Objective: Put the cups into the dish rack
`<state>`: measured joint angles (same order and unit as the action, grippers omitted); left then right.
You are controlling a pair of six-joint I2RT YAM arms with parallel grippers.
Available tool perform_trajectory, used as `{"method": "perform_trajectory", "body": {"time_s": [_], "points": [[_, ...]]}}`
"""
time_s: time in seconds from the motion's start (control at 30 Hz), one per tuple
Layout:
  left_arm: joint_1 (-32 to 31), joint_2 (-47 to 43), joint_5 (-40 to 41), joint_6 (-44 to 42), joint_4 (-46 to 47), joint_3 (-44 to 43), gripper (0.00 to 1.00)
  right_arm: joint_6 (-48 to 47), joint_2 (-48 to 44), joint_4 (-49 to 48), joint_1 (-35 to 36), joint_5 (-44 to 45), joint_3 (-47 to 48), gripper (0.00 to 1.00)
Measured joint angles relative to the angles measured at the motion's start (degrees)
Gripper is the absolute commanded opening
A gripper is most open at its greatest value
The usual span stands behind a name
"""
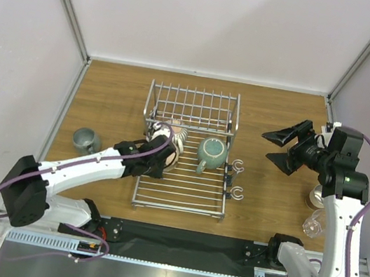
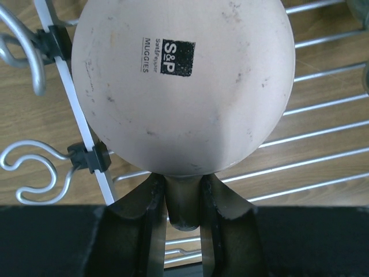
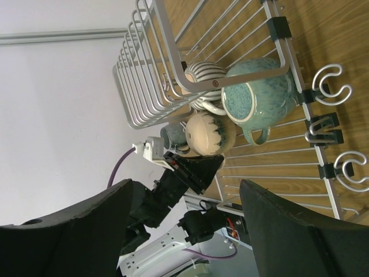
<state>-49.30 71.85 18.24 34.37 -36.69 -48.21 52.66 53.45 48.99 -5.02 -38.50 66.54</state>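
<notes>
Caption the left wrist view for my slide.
Left fingers grip the handle of a beige mug, base toward camera, over the dish rack.

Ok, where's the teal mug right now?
The teal mug sits on the dish rack, right side in the top view, just right of the ribbed cup.

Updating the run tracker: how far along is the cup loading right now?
Done: the teal mug and the ribbed cup sit in the dish rack. In hand: the left gripper holds the beige mug by its handle over the rack. Left: the grey-green cup on the table, plus a clear glass and a pale cup on its right side. The right gripper is open and empty.
</notes>
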Motion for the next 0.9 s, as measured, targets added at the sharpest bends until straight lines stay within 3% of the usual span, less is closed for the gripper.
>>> {"method": "perform_trajectory", "body": {"time_s": [0.43, 0.53, 0.63, 0.67, 0.8, 0.9], "points": [[3.15, 2.03, 1.03, 0.07, 1.27, -0.70, 0.01, -0.79, 0.26, 0.46, -0.09, 0.07, -0.11, 0.83], [3.41, 2.80, 0.96, 0.11, 1.66, -1.05, 0.05, -1.36, 1.16, 0.94, -0.11, 0.55, -0.07, 0.83], [3.54, 3.02, 0.81, 0.15, 1.92, -1.07, 0.13, -2.10, 2.43, 1.95, -0.11, 1.05, 0.13, 0.83], [3.58, 3.02, 0.81, 0.17, 1.95, -1.07, 0.22, -2.23, 2.69, 2.19, -0.13, 1.22, 0.13, 0.83], [3.61, 2.80, 0.83, 0.24, 2.05, -0.90, 0.34, -2.43, 2.86, 2.93, -0.20, 1.77, 0.13, 0.83], [3.67, 2.12, 0.85, 0.20, 2.12, -0.59, 0.49, -2.43, 2.86, 3.10, -0.24, 2.01, 0.13, 0.83]]}}
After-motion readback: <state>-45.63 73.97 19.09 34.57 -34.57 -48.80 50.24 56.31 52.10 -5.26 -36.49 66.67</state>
